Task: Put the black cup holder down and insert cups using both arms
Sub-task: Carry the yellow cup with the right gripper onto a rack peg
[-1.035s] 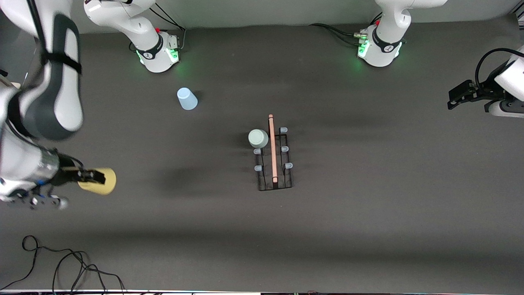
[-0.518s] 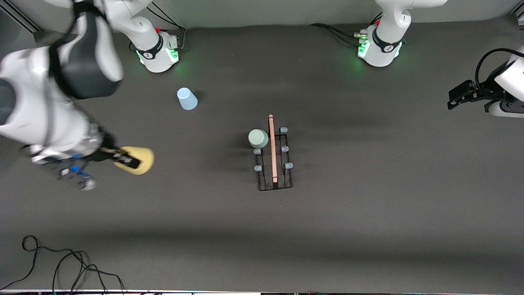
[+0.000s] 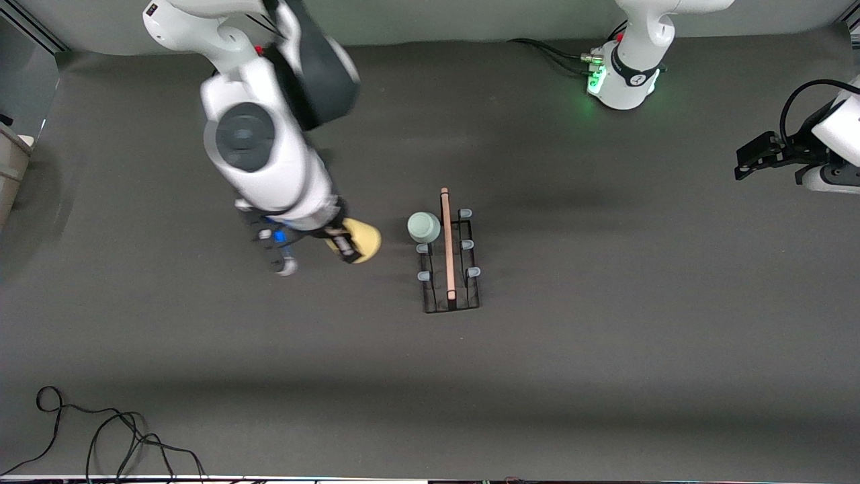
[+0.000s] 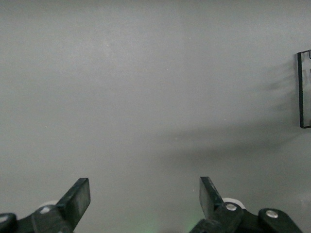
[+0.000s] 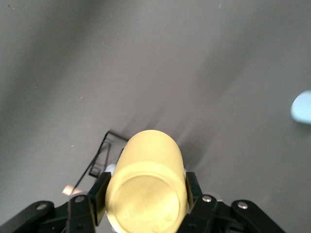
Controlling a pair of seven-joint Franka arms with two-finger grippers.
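Dark matting (image 3: pixel 605 349) carries the black cup holder (image 3: pixel 451 269), mint cup (image 3: pixel 423 226) already pegged. Right gripper (image 3: pixel 349 246) clamps the yellow cup (image 3: pixel 363 240) between its jaws, beside the rack; next, lower it onto a free peg (image 3: pixel 423 275). Left gripper (image 4: pixel 145 199) waits, jaws apart.

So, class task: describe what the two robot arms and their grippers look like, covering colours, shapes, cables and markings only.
Both arms are white, rounded and jointed, with black bands and a grey disc on the right arm's joint. The left arm's round white base glows green, with black cables trailing from it. The left gripper is black, with flat fingers and silver screws. The right gripper is likewise black with silver screws.
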